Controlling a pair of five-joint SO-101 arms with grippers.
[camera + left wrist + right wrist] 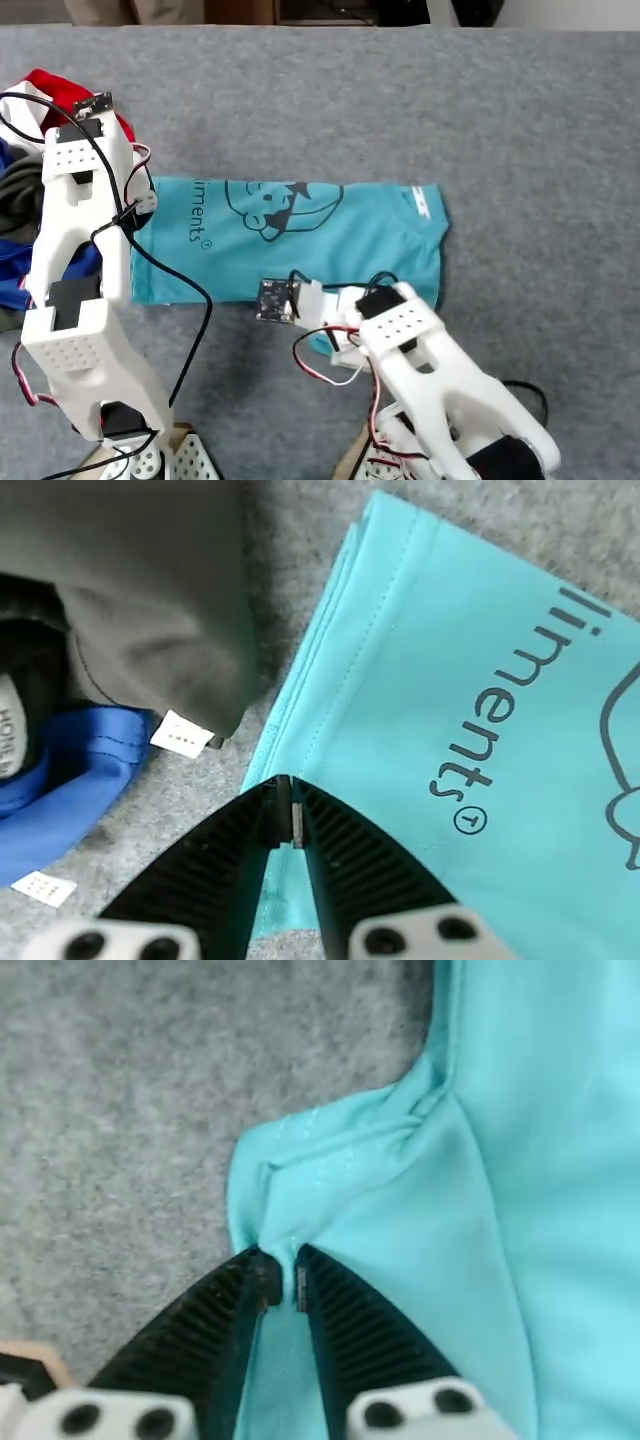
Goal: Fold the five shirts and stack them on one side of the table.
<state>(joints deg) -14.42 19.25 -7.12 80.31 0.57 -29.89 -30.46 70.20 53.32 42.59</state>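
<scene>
A teal shirt (300, 240) with a dark print lies flat mid-table, its long sides folded in. My left gripper (288, 810) is shut on nothing, just above the folded hem edge (300, 720) at the shirt's left end; in the high view it sits under the left arm (137, 212). My right gripper (285, 1282) is shut on a bunched teal sleeve (330, 1150) that sticks out from the shirt's near edge (328, 338). Grey (150, 590) and blue (70, 760) shirts lie just beside the left gripper.
A loose pile of red (45, 90), grey (18, 195) and blue (12, 285) shirts sits at the table's left edge, partly under the left arm. The grey felt table (520, 140) is bare to the right and behind the teal shirt.
</scene>
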